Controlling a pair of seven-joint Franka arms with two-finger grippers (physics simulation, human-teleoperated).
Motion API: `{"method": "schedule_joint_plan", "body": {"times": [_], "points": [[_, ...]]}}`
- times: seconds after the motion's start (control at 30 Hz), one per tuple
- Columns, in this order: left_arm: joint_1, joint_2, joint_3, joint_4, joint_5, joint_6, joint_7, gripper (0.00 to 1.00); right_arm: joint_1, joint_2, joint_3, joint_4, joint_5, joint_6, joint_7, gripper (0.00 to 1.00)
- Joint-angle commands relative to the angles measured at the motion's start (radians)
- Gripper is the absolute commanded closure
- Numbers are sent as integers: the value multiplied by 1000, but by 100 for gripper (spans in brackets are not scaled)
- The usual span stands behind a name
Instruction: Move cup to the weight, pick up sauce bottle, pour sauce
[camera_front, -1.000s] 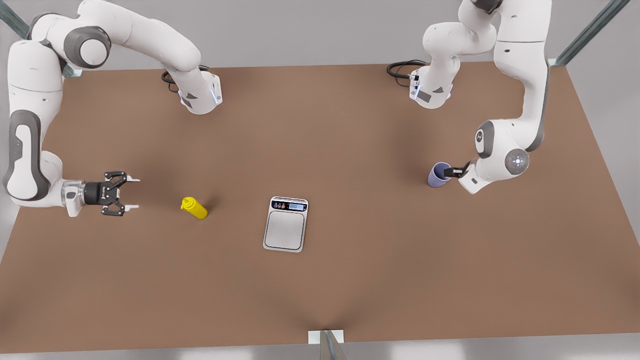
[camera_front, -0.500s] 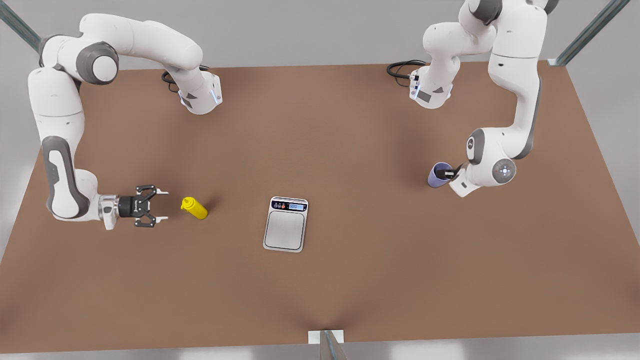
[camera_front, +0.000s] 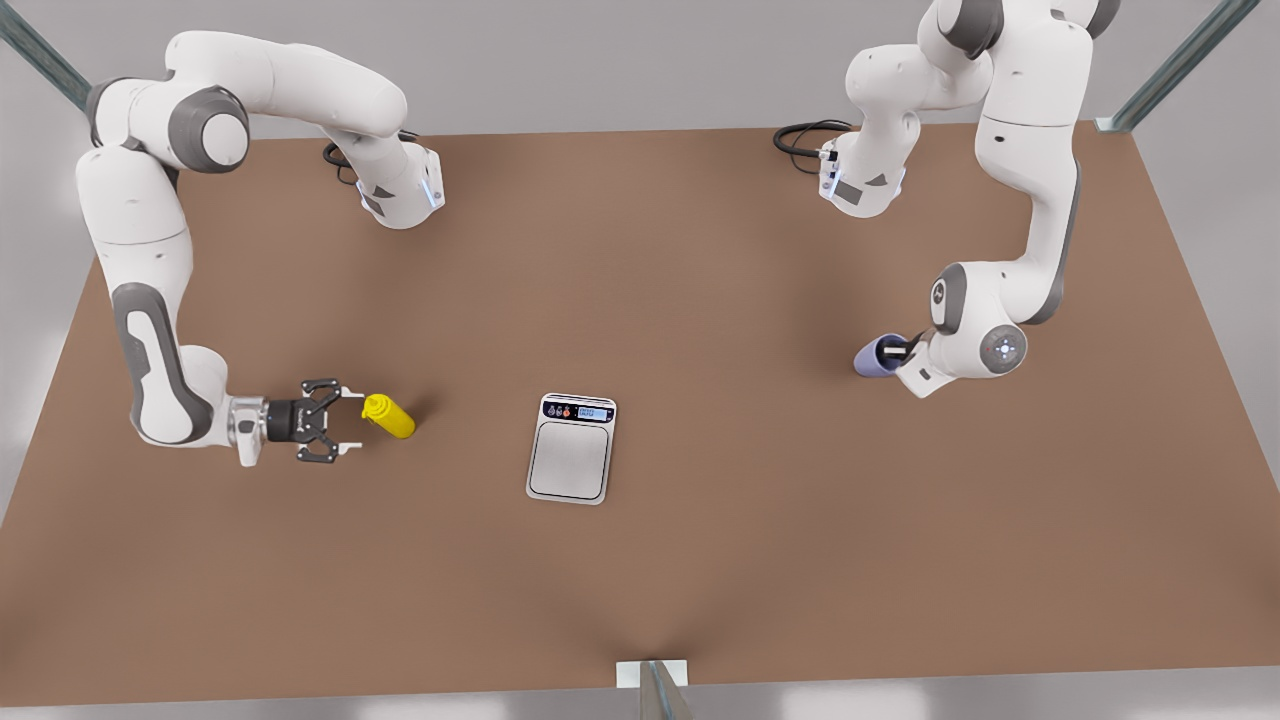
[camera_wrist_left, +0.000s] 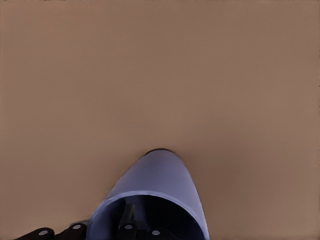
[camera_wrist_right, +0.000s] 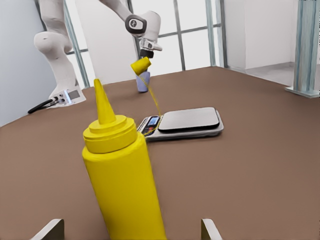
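Left pincer (camera_front: 893, 349): at the front view's right, gripping the plain lavender-blue tapered cup (camera_front: 874, 357) by its rim, one finger inside the mouth as the left wrist view shows (camera_wrist_left: 150, 200).
Cup: looks tilted, its base at or just above the brown tabletop (camera_front: 700, 300), well apart from the scale.
Right pincer (camera_front: 345, 420): at the front view's left, fingers spread wide on either side of the bright yellow squeeze bottle (camera_front: 388, 416), not yet closed on it.
Bottle: upright on the tabletop in the right wrist view (camera_wrist_right: 122, 185), between the two fingertips (camera_wrist_right: 50, 229).
Weight: flat silver-white kitchen scale with grey plate (camera_front: 571, 447), bare, between bottle and cup.
Step, as I judge it: cup carry beginning, bottle grasp approaching.
Risk, cup: a rim pinch on a tilted tumbler may let it swing or slip, landing off the plate or on its side.
Risk, bottle: a finger nudging the light bottle before closing could topple it; a grip on the tapered cap may slide off.
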Motion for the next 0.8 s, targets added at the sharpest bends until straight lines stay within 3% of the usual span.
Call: {"method": "schedule_joint_plan", "body": {"times": [0.0, 0.33, 0.4, 0.47, 0.57, 0.63, 0.7, 0.77], "points": [[0, 0, -2, 1, -8, 0, -2, 79, 2, 0, 0, 0, 0, -1, 0, 0], [0, 8, -41, 116, -9, -41, -35, 79, 18, 0, 3, -20, 2, -1, -9, 0], [-6, 9, -46, 318, -9, -207, -75, 79, 29, 0, 3, -18, 5, -1, -9, 0], [-5, 17, -126, 446, -9, -225, -228, 79, 37, 0, 3, -20, 5, 1, -9, 0], [-6, 173, -297, 705, 0, -224, -489, 79, 43, 0, 3, -20, 5, -1, -8, 0], [-120, 291, -305, 832, -2, -224, -529, 79, 45, 0, 3, -21, 18, -1, -6, 0], [-184, 324, -307, 837, -3, -212, -554, 79, 52, -1, 3, -21, 23, -1, -5, 0], [-274, 449, -305, 1005, -3, -207, -588, 79, 60, -1, 3, -21, 25, -1, -2, 0]]}}
